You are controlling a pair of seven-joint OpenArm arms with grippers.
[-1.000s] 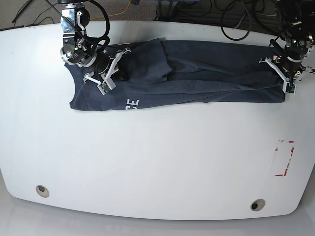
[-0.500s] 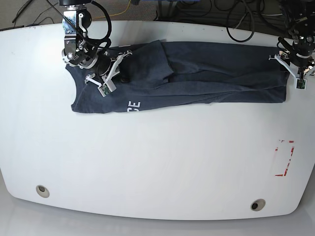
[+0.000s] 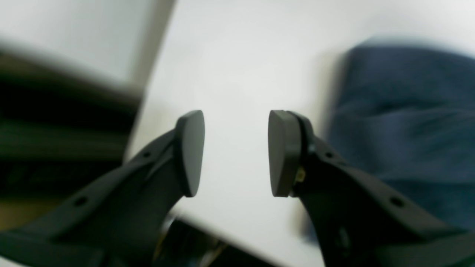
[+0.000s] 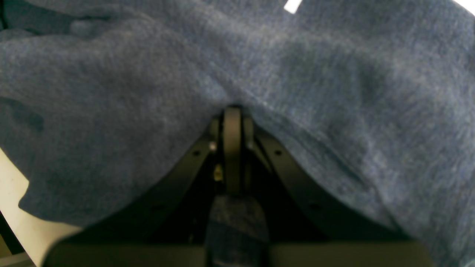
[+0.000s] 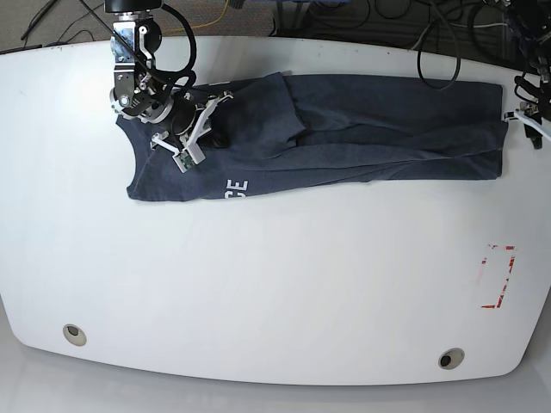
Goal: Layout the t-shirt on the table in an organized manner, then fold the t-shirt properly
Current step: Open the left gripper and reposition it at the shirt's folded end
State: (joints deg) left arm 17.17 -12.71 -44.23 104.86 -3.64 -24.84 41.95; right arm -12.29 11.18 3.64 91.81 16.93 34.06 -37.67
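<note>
From the base view you see the t-shirt (image 5: 344, 129) stretched in a long band across the far part of the table (image 5: 258, 292), with white letters "CE" (image 5: 233, 186) showing on its near edge toward the right arm's end. That view does not show you how either pair of jaws stands; the wrist views do. In the right wrist view, the right gripper (image 4: 232, 122) has its jaws pressed together on the t-shirt (image 4: 148, 74), a bunched fold of the cloth pinched between them and the rest draped over and around the fingers, so the cloth hides most of the table there. In the left wrist view, the left gripper (image 3: 236, 152) has its jaws apart with nothing between the pads (image 3: 191, 152), only bare white table (image 3: 237, 66) behind them; the t-shirt (image 3: 408, 111) lies blurred off to one side of it, not touching. In the base view that left gripper (image 5: 531, 119) sits just past the t-shirt's end, at the table's edge, partly cut off by the frame. Well away from the t-shirt, on the near side, you have a red tape outline (image 5: 498, 275) and two round holes (image 5: 75, 334) (image 5: 450, 358). Beyond the t-shirt, past the table's far edge, dark cables (image 5: 430, 26) lie on the floor.
</note>
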